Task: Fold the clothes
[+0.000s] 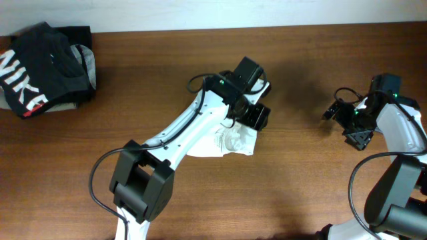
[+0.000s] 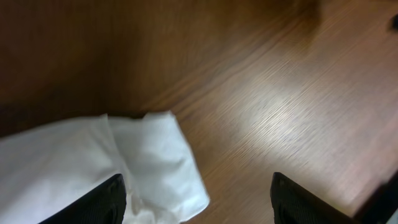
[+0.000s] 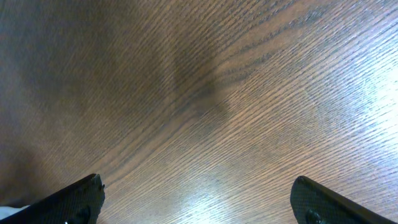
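Left wrist view, left fingers (image 2: 107, 200): spread wide, pinching nothing. One tip overlaps the edge of the white garment (image 2: 146, 158); contact cannot be determined.
Right wrist view, right fingers (image 3: 78, 198): spread wide, with only the bare wooden surface (image 3: 205, 93) between them.
White garment: crumpled near the centre of the surface, partly under the left arm (image 1: 187, 127). No flat panel or straight crease is visible.
Dark pile (image 1: 40, 67): a black printed garment stacked on grey cloth at a far corner, on the left arm's side, well apart from both arms.
Progress: the pile appears finished, judging by its compact stack. The white garment is not yet folded and probably needs spreading first.
Overhead only: shows the pile, both arms, and the right arm (image 1: 393, 123) well apart from the white garment.
Left wrist only: shows the rounded cloth corner and the finger spacing, which the wrist hides overhead.
Right wrist only: confirms no cloth lies below the right fingers.
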You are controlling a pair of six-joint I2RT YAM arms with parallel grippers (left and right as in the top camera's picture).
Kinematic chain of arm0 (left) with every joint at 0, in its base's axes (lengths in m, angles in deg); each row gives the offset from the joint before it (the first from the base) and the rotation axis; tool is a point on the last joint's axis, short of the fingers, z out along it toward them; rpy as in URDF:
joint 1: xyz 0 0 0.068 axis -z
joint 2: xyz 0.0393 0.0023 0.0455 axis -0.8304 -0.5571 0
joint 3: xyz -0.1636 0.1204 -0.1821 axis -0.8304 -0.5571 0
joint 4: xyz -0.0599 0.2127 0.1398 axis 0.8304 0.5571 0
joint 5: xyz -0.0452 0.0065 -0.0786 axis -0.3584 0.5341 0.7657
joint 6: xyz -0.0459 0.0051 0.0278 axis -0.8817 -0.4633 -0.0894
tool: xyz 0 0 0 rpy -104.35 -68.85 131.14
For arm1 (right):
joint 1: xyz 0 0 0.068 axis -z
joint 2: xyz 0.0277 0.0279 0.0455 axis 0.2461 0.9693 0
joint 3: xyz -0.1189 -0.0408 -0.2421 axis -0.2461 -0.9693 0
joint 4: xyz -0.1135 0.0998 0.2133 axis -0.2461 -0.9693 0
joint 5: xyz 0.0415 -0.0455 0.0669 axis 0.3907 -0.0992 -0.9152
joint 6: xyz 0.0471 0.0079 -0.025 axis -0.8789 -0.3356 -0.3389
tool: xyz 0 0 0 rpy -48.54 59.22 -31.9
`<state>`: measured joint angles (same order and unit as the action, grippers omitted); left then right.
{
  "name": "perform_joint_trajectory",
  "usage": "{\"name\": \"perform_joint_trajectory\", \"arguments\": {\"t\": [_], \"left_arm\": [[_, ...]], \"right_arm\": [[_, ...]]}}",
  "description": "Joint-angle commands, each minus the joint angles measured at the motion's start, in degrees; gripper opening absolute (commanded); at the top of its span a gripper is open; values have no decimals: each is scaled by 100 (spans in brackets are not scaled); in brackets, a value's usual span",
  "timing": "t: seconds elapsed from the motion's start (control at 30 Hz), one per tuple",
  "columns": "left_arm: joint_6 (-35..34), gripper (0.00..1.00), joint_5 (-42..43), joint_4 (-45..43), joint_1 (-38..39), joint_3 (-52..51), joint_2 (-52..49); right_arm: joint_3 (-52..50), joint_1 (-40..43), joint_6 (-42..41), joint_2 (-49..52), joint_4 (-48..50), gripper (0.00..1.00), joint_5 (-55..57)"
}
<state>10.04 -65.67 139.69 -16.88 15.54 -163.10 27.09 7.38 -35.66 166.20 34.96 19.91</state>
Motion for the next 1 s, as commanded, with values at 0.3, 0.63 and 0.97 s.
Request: {"name": "perform_joint_trajectory", "arguments": {"t": [0.3, 0.63, 0.97], "left_arm": [[-125, 73, -654, 876, -151, 240, -870], [-127, 74, -520, -656, -146, 240, -997], [-122, 76, -518, -48, -146, 1025, -1082]], "right_arm": [[13, 20, 37, -96, -9, 99, 70], [11, 20, 39, -96, -9, 99, 70], [11, 20, 37, -96, -9, 99, 70]]}}
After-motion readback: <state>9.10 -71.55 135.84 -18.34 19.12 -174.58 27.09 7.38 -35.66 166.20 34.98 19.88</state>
